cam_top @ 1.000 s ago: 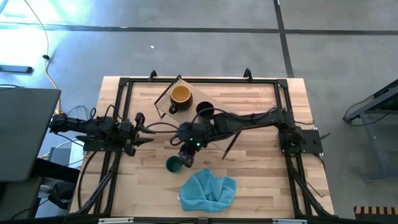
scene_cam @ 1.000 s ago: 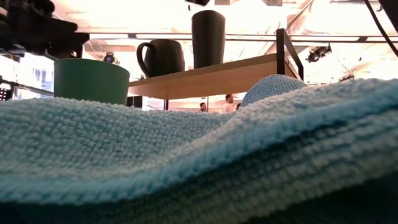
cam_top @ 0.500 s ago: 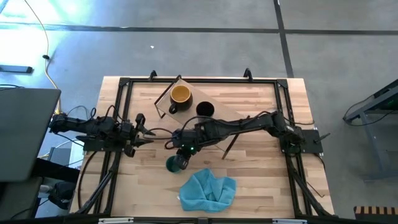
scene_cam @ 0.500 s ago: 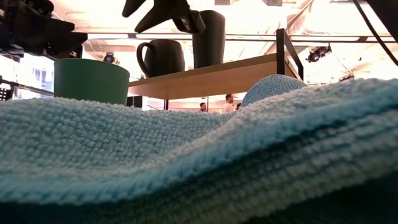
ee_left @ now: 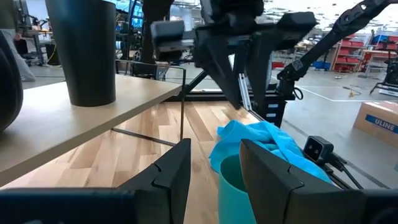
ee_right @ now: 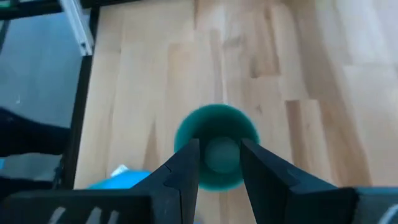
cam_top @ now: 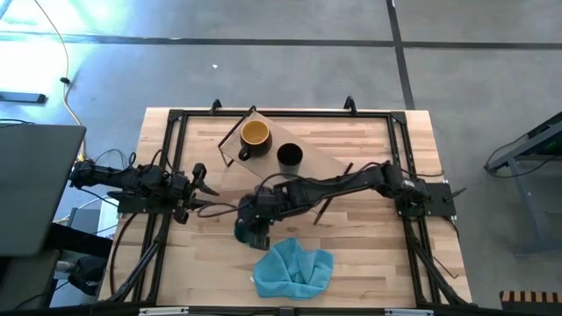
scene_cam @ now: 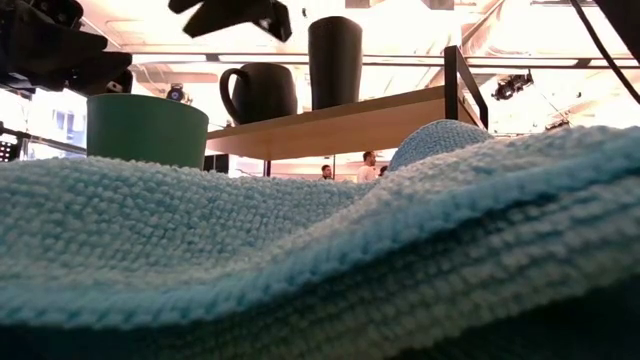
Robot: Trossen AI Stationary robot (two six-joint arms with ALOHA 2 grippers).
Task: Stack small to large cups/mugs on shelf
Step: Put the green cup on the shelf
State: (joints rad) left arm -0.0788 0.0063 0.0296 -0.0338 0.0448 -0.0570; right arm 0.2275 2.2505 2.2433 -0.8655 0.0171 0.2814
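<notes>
1. Teal-blue cloth [scene_cam: 330,250] fills the foreground of the low view and lies just beside the green cup [cam_top: 246,233] on the tabletop [cam_top: 369,246]. If the cup gets nudged on the way down, I judge it could tip toward the cloth or drag a fold along.

2. Green cup stands upright on the table, off the shelf [cam_top: 320,162], directly below the right gripper [ee_right: 219,163]. The right wrist view looks straight into its mouth, with the two fingers parted and framing the rim, holding nothing and not yet touching it. A descent slightly off centre could land a finger on the rim and knock the cup over rather than straddle its wall.

3. Left gripper [ee_left: 214,168] waits near the table's left side, fingers apart and empty, pointing toward the cup; the right arm works close in front of it, so a collision is possible if either strays.

4. Black cup [cam_top: 290,156] and yellow-orange mug [cam_top: 255,134] stand farther back on the shelf, side by side, not stacked. A careless lift past them could knock either one.
</notes>
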